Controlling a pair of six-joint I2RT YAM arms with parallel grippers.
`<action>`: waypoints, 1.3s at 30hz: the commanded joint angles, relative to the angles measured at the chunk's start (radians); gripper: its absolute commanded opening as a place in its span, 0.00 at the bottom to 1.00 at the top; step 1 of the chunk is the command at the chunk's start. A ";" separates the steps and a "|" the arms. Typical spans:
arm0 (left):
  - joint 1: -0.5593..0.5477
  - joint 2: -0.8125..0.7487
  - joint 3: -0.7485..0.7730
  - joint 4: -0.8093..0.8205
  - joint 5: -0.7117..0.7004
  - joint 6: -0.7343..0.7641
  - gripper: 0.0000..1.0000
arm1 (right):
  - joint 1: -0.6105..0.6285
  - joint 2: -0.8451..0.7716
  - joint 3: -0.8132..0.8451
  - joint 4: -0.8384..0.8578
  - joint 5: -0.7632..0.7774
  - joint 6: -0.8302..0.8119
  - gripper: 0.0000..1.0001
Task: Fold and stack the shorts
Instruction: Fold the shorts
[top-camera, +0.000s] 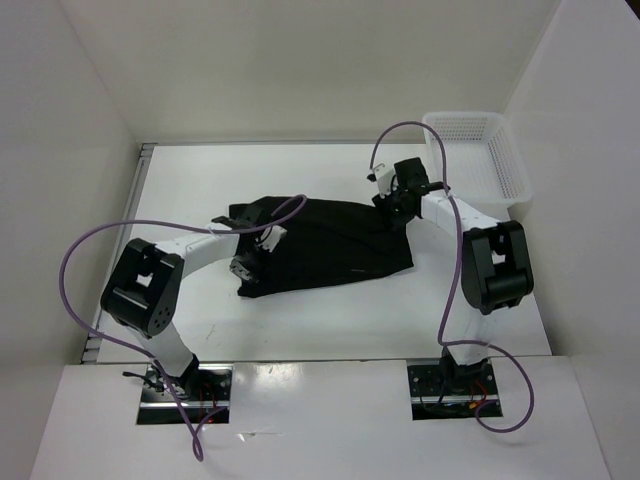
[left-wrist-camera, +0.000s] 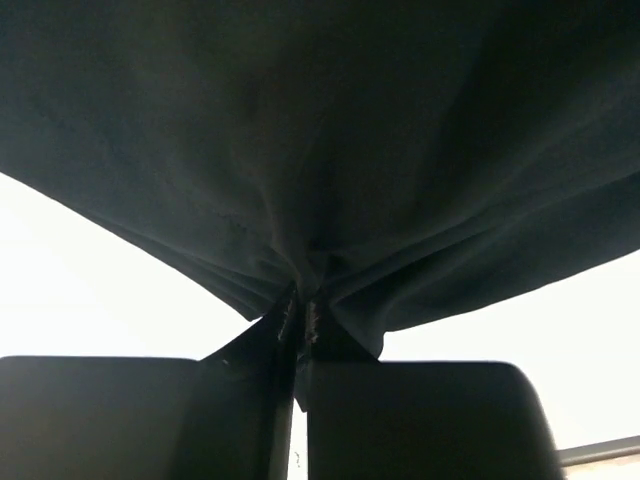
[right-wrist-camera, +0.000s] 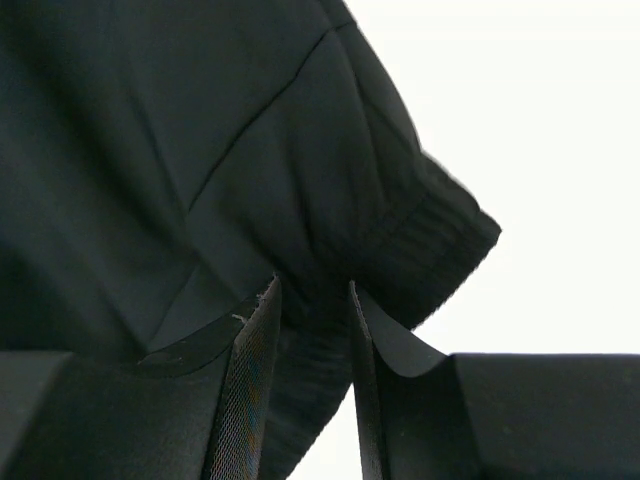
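The shorts (top-camera: 330, 245) lie on the worktop (top-camera: 190, 180) with their long axis running side to side, stretched between the two arms. The left claw (left-wrist-camera: 302, 312) is clamped tight on them. Its fingers meet on a bunch of gathered black cloth, and folds fan up and away from the pinch. From this claw, nearly all the cloth lies to its right.

The right claw (right-wrist-camera: 308, 305) stands partly apart, and the cloth near a ribbed band lies below its open fingers. I judge it not to be gripping yet. From this claw the cloth runs off to its left. The basket (top-camera: 462, 116) is well apart on its other side, beyond the end of the cloth.

So the left claw has one end of the long axis and the right is just above the other, and neither needs to reach. The left arm is nearer the left end and the right arm nearer the right. The likely next move is a fold. That depends on carrying one held end along the long axis toward the other claw while the other end stays down. The one pinch is small, so the slack middle may sag or drag crooked.
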 joint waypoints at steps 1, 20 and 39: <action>-0.004 0.027 0.009 -0.056 0.002 0.002 0.04 | 0.008 0.048 0.094 0.084 0.019 0.052 0.39; -0.004 -0.150 0.031 -0.317 0.055 0.002 0.01 | 0.008 0.234 0.127 0.198 0.245 0.190 0.21; 0.005 -0.136 0.137 -0.296 0.095 0.002 0.39 | 0.066 -0.057 0.278 -0.073 -0.094 -0.055 0.67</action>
